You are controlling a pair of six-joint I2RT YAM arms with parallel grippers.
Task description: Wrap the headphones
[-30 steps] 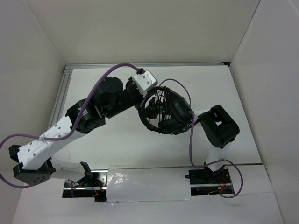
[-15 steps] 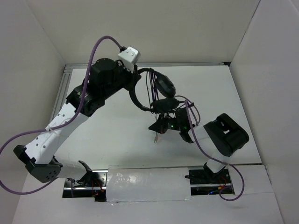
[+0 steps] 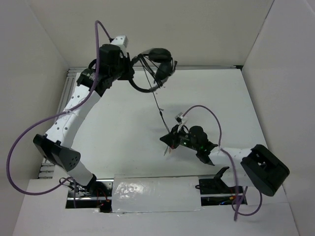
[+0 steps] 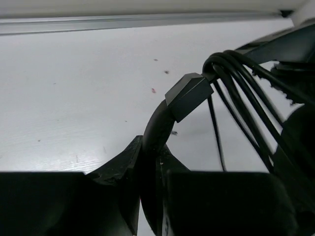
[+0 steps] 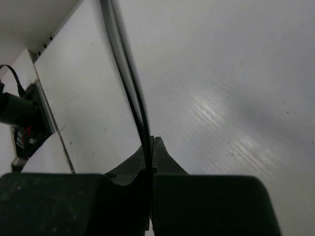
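Black headphones (image 3: pixel 160 55) hang up high, left gripper (image 4: pixel 150 157) clamped on the headband (image 4: pixel 158 120). Right gripper (image 5: pixel 151 143) pinches the cord (image 3: pixel 158 109), which runs between the 2.

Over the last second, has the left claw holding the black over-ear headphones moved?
Yes. The left claw has carried the black over-ear headphones from mid-table up to the far aluminium rail.

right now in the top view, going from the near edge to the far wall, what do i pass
silver taped strip → right gripper, pinching the cord → headphones
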